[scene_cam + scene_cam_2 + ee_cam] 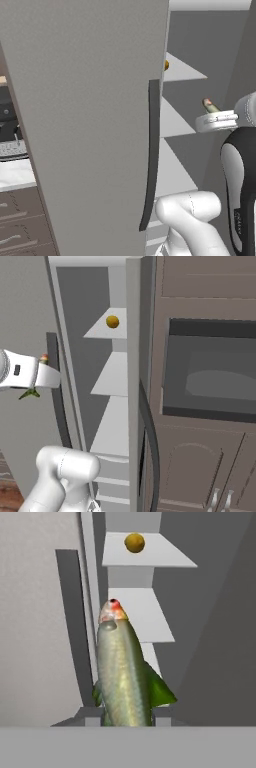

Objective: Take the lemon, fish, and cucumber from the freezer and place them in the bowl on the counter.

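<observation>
My gripper (127, 714) is shut on the fish (122, 672), a green-silver fish with a red-tipped head pointing away from the hand. It hangs in front of the open freezer (75, 331); the fish (210, 105) shows past my wrist. The lemon (134, 542) sits on the upper pale shelf (107, 331) and also shows as the lemon (112, 321), further in than the fish. The freezer's broad grey door (85, 100) with its long dark handle (152, 150) stands open on the left. The cucumber and the bowl are out of view.
A strip of the marble counter (15, 172) over grey-brown drawers (20, 220) lies left of the door, with part of a dark coffee machine on it. A brown cabinet with a built-in oven (210, 376) stands right of the freezer.
</observation>
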Robot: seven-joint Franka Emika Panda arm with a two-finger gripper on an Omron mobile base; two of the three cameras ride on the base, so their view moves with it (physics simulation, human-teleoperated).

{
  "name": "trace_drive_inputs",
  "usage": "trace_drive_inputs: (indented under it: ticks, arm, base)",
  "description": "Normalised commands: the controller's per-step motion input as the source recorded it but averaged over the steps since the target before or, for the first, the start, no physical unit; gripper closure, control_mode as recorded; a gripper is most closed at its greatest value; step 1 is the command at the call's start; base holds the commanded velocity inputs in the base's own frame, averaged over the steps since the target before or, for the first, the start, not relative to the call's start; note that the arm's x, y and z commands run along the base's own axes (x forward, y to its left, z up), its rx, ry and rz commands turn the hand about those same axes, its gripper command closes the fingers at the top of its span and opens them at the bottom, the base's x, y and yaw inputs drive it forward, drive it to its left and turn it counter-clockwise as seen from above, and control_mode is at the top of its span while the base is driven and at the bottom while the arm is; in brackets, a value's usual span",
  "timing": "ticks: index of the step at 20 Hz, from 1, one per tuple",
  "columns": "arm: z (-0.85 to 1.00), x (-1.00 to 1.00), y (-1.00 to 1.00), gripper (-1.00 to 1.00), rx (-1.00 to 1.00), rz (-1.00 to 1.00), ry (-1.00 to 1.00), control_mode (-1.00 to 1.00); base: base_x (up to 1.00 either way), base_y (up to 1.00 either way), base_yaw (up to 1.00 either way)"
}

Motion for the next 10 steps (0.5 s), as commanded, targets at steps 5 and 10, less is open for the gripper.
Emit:
trace_drive_inputs:
  ticks: [5, 10]
  arm:
    - [0.00, 0.00, 0.06, 1.00, 0.00, 0.00, 0.01, -1.00]
    - [0.00, 0.00, 0.01, 1.00, 0.00, 0.00, 0.00, 1.00]
  base:
    - [0.00, 0.00, 0.00]
    - [-0.41, 0.09, 0.00]
